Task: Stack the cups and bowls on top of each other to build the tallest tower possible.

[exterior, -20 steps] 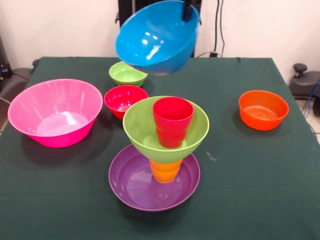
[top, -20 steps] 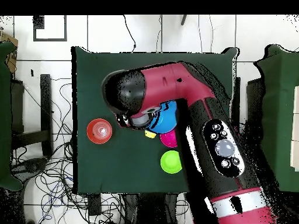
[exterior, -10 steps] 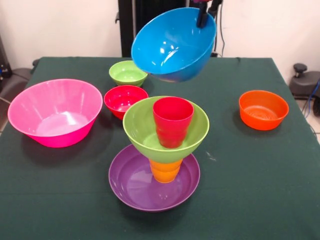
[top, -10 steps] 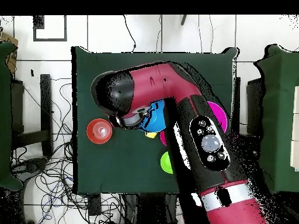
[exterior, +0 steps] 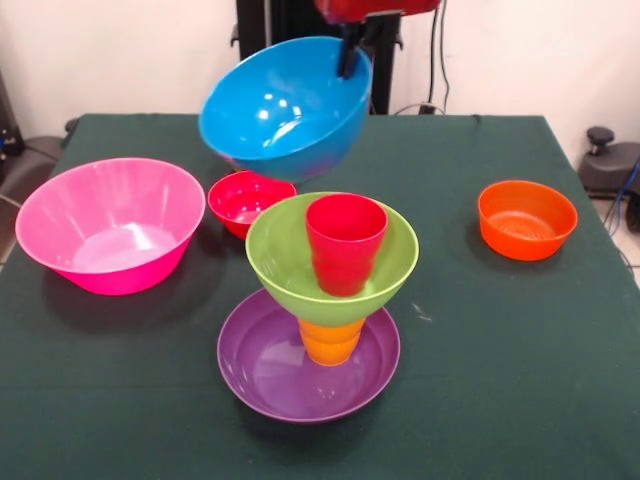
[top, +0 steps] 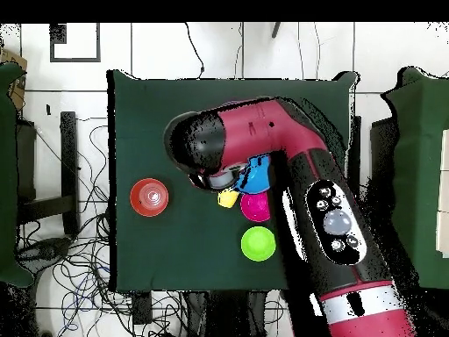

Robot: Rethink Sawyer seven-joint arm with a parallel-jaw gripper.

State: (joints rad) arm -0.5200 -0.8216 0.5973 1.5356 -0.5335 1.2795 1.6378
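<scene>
My gripper [exterior: 349,60] is shut on the right rim of the blue bowl [exterior: 283,105]. It holds the bowl tilted in the air, behind and above the tower. The tower has the shallow purple bowl [exterior: 270,370] as base, then the orange cup [exterior: 332,342], the large lime green bowl [exterior: 285,262] and the red cup [exterior: 345,240] inside it. The big pink bowl [exterior: 110,225], small red bowl [exterior: 248,198] and small orange bowl [exterior: 527,218] stand on the table. The small green bowl shows only in the overhead view [top: 258,243]. The yellow cup is hidden in the front view.
The dark green table [exterior: 500,350] has open room at the front right. In the overhead view the red arm [top: 289,167] covers the tower. The small orange bowl [top: 150,197] stands apart on the right in the front view.
In the front view the blue bowl has swung left and slightly down with the gripper. It now hides the small green bowl. The tower and the other bowls have not moved.
</scene>
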